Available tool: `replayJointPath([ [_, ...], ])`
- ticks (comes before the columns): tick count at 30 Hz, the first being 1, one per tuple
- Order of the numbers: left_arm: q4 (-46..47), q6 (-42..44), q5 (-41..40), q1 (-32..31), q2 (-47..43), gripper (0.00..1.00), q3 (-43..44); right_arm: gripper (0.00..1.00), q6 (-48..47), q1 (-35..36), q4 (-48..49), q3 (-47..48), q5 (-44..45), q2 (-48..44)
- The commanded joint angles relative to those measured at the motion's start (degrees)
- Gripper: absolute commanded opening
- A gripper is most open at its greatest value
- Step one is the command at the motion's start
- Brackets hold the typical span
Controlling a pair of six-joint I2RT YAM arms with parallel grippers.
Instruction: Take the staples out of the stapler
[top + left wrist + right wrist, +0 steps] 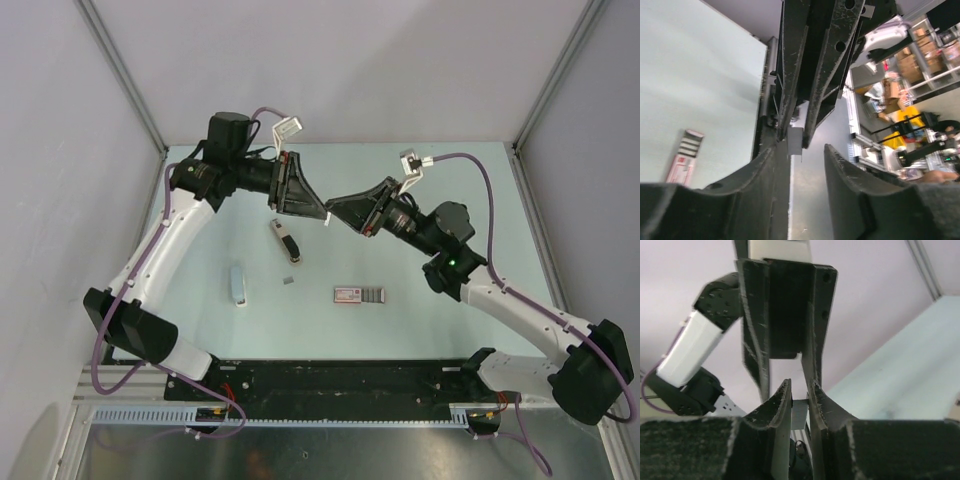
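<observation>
The small black oblong stapler [286,241], with a silvery metal strip along it, lies on the pale green table [450,330]. No gripper touches it. Both grippers meet in the air above the table, up and to the right of the stapler in the top view.

The right gripper [799,390] has its jaws clenched on a small pale grey flat piece [800,415]. It may be a strip of staples, but I cannot tell this for sure. The left gripper [805,155] faces it tip to tip with its jaws released. They stand wide on both sides of the right fingertips, and one left finger [765,185] is just beside the piece.

The long axis of the stapler runs mostly from far to near, and its near end leans a little toward the right arm. It lies below the left gripper and to its near side, so the left arm is the nearer one. In my judgement, a grasp of the stapler would come from above, with the jaws across the narrow width.

Near the stapler is a tiny grey bit [288,281]. A pale blue oblong bar [238,285] lies more to the left, and a flat red and white box with dark rows [358,294] lies to the right, nearer to the arm bases.
</observation>
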Motion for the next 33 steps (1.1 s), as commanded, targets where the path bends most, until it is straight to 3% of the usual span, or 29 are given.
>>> replayJointPath([
  [1, 0.71, 1.99, -6.01, 1.28, -3.66, 0.55, 0.14, 0.03, -5.83, -0.47, -13.92, 2.98, 5.65, -2.96],
  [5, 0.63, 5.5, -13.66, 2.22, -5.36, 0.72, -1.16, 0.02, -10.29, -0.54, -28.08, 4.63, 14.19, -4.6],
  [7, 0.63, 7.51, -17.6, 2.3, -5.97, 0.75, -2.81, 0.01, -11.33, -0.17, -36.48, 5.58, 19.51, -4.54],
  [12, 0.61, 11.63, -32.26, 2.17, -5.44, 0.74, -7.69, 0.0, -9.95, 3.01, -57.13, 9.67, 39.62, 0.08],
  [16, 0.58, 15.93, -40.04, 2.05, -5.22, 0.73, -12.57, 0.0, -6.62, 5.93, -66.53, 10.36, 47.94, 5.53],
  [22, 0.7, 19.9, -45.19, 0.83, -6.1, 0.72, -17.95, 0.0, -0.06, 10.44, -72.28, 10.42, 53.49, 12.34],
  [33, 0.64, 22.29, -47.3, 0.24, -7.03, 0.7, -22.92, 0.0, 8.65, 14.15, -72.48, 10.46, 56.68, 21.26],
])
